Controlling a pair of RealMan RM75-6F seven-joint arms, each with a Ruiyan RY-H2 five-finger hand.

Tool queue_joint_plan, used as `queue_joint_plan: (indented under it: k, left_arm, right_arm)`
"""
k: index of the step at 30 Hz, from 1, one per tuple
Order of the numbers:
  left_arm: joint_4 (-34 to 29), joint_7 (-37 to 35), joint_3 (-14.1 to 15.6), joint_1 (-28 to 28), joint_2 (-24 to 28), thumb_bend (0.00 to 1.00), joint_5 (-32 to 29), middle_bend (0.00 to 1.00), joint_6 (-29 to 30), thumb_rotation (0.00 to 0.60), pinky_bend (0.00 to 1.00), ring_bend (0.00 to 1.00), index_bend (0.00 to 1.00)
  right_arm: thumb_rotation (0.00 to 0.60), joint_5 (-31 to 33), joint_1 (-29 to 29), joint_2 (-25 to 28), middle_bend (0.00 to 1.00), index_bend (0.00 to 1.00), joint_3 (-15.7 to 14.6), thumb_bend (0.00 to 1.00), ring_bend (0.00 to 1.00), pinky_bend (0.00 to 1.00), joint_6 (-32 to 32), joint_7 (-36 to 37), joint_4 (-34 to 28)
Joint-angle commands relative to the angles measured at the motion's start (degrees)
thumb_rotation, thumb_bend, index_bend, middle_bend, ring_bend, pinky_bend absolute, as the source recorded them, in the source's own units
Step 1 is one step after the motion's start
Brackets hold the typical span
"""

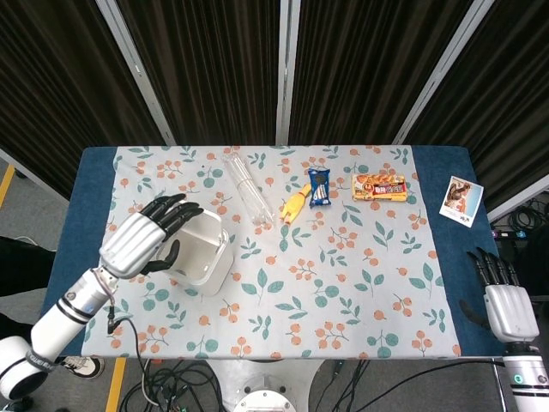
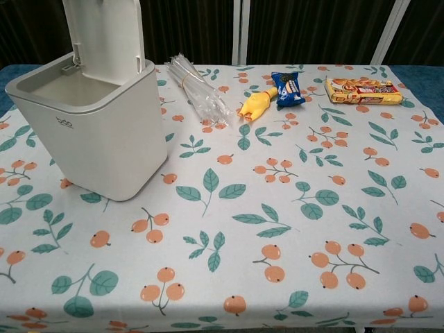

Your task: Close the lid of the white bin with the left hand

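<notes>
The white bin (image 1: 204, 257) stands at nine o'clock on the table (image 1: 343, 283), its lid (image 2: 104, 31) upright and open. The left hand (image 1: 146, 236) hovers over the bin's rear edge, fingers apart and holding nothing, apparently placed to push the lid down. The right hand (image 1: 502, 300) rests at four o'clock off the table edge, fingers straight and empty, clear of the work.

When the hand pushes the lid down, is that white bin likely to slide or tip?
The white bin looks like empty, thin plastic, so probably light and apt to slide on the tablecloth. Its upright lid is hinged at the back; its broad base likely resists tipping.
</notes>
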Motion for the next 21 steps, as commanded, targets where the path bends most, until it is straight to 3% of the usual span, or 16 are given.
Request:
queue_joint_plan:
  k: [1,11,21]
  left_arm:
    - [0.35,0.88,-0.54,-1.79,-0.22,0.7,-2.05,0.14,-2.43,0.468,0.16,0.05,0.12]
    - [0.16,3.73,-0.28,-4.69,0.1,0.71,-5.69,0.15,-6.47,0.467,0.16,0.05,0.12]
    - [-2.15,7.06,0.81,-5.07,1.47,0.71,-6.85,0.26,-6.66,0.469,0.16,0.05,0.14]
  right_arm:
    - [0.6,0.03,-0.03,-0.16,0.0,0.0,-0.06,0.21,0.0,0.0,-0.11,0.22,0.31]
    - [0.6,0.32,-0.04,-0.51,0.0,0.0,0.01,0.21,0.0,0.0,-0.41,0.8,1.1]
    - [0.6,0.43,0.01,-0.81,0.0,0.0,0.07,0.21,0.0,0.0,-0.62,1.03,1.47]
